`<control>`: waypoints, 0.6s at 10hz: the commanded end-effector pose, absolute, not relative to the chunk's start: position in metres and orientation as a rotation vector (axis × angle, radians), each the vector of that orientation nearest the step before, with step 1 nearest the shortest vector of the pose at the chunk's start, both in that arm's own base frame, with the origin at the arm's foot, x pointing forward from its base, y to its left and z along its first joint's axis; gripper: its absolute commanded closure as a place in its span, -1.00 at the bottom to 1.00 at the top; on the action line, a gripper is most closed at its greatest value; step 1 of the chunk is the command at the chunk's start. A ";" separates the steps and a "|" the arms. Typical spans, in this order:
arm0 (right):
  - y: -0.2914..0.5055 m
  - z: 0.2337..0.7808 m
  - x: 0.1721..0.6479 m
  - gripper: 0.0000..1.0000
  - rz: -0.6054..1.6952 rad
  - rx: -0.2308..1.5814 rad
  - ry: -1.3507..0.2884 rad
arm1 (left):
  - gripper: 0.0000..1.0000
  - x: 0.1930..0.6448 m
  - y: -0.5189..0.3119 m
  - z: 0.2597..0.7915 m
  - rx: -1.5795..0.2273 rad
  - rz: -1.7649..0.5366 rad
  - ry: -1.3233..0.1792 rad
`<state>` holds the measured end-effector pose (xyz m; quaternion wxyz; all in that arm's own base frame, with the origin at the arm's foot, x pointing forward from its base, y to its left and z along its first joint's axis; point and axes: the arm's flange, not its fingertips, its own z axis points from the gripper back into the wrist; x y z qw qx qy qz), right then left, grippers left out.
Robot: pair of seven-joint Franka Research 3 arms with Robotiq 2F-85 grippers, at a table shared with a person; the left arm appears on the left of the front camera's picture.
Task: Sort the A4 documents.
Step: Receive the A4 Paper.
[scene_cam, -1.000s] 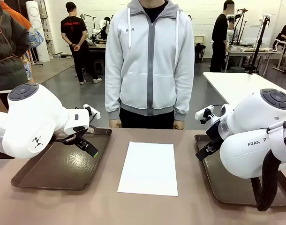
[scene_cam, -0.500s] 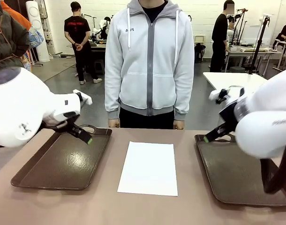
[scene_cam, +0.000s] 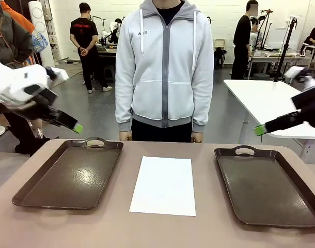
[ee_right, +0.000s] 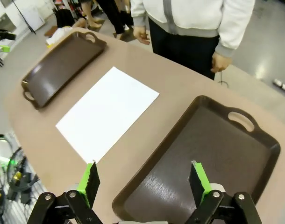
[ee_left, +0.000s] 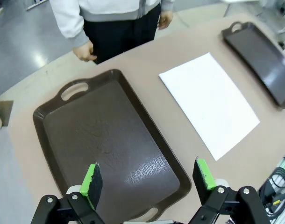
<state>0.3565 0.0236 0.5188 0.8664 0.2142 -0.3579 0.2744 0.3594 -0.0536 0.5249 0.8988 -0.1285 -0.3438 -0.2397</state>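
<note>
A4 documents point(scene_cam: 163, 185) lie mid-table, left tray point(scene_cam: 69, 175) at nine o'clock, right tray point(scene_cam: 266, 183) at three; left gripper point(ee_left: 147, 176) and right gripper point(ee_right: 144, 179) hover, jaws spread, empty.

Glossy grey floor point(scene_cam: 95, 111), white back wall point(scene_cam: 224, 18), white worktable point(scene_cam: 261, 98), people point(scene_cam: 85, 41) standing beyond

A light brown table point(scene_cam: 116, 230) with a rounded edge carries three things. The left tray point(scene_cam: 69, 178) and the right tray point(scene_cam: 266, 188), both dark brown, lie flat at either side, each with a cut-out handle at its far end. Between them the white A4 documents point(scene_cam: 164, 185) lie flat, touching neither tray, long side running near to far. Whether this is one sheet or several cannot be told.
</note>
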 end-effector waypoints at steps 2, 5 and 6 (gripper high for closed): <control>0.007 0.503 0.319 -1.00 0.570 0.455 -0.780 | -1.00 0.313 -0.015 0.508 -0.404 -0.550 -0.722; 0.010 0.504 0.318 -1.00 0.581 0.446 -0.787 | -1.00 0.310 0.002 0.510 -0.535 -0.529 -0.682; 0.012 0.504 0.320 -1.00 0.589 0.447 -0.783 | -1.00 0.311 -0.002 0.505 -0.529 -0.513 -0.668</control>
